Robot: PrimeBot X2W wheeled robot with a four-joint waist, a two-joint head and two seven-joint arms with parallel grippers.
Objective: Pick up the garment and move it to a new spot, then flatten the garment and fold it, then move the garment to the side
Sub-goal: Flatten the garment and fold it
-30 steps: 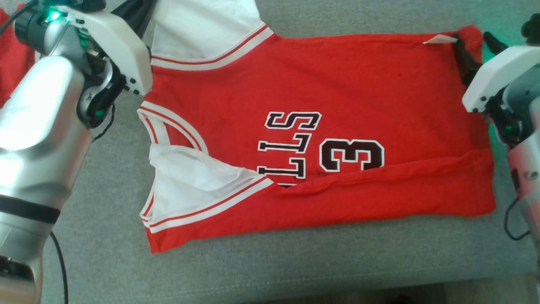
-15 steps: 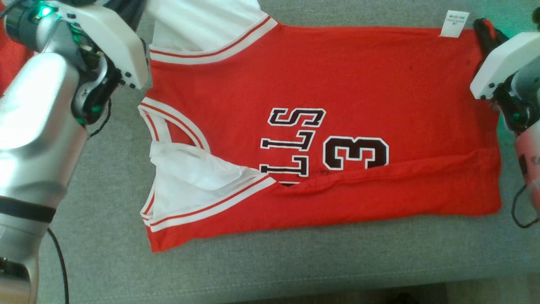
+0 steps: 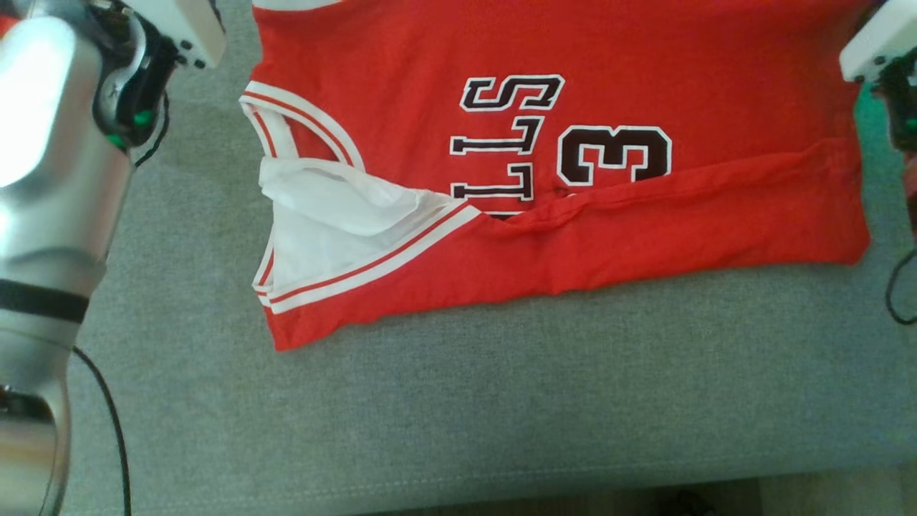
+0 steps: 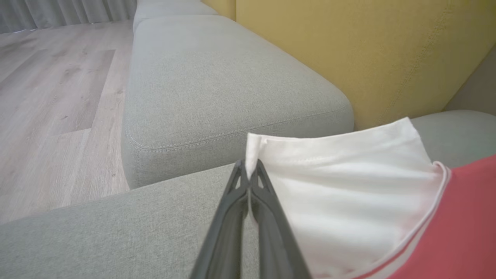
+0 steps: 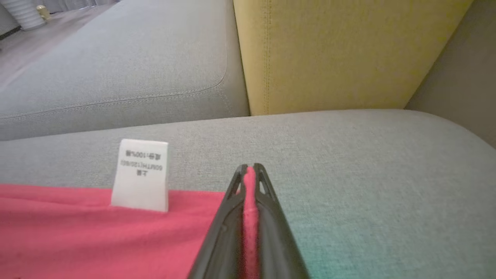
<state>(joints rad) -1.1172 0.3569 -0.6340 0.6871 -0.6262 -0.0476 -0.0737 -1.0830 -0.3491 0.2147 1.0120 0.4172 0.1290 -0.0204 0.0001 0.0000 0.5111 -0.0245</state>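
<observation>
The left gripper [image 4: 248, 166] is clenched on a corner of the white part of the garment [image 3: 559, 236]. In the left wrist view the white hem comes out just above the two dark fingers. The right gripper [image 5: 250, 169] is also closed, and a thin strip of the red cloth is pinched between its fingers, at the edge of the garment on the grey sofa cushion [image 3: 501, 416]. A white care label [image 5: 140, 175] stands up from the red edge, near this gripper, on its left in the right wrist view.

In the head view the garment is a red jersey with white and red trim. It lies spread on the cushion and has dark letters and the number 3 on it. Its near long side is folded over the body and covers the lower part of the letters. Behind the cushion there is a yellow backrest [image 4: 348, 50], and a wooden floor [image 4: 50, 97] is beside the sofa.
</observation>
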